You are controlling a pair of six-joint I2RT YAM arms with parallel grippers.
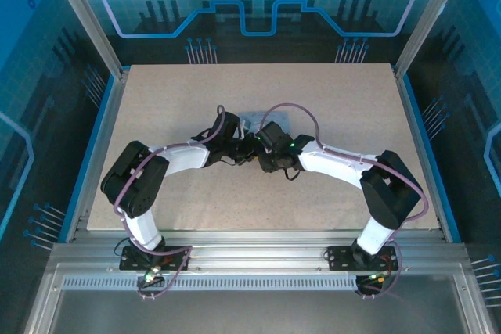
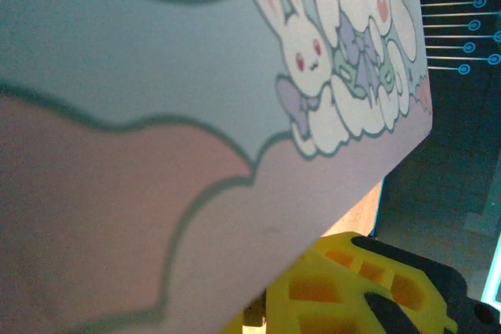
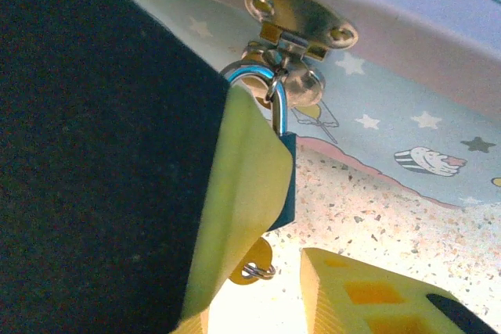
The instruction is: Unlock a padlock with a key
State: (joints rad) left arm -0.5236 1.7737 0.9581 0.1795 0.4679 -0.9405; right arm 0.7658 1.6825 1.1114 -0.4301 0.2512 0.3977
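The padlock hung upright from the tin's hasp, its key pointing down between the right hand's part-spread fingers, while the left hand was closed close by, what it held impossible to tell.

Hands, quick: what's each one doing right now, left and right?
Left hand: closed, close to the tin; what it holds cannot be told.
Right hand: open, the key between its fingers, touching neither.
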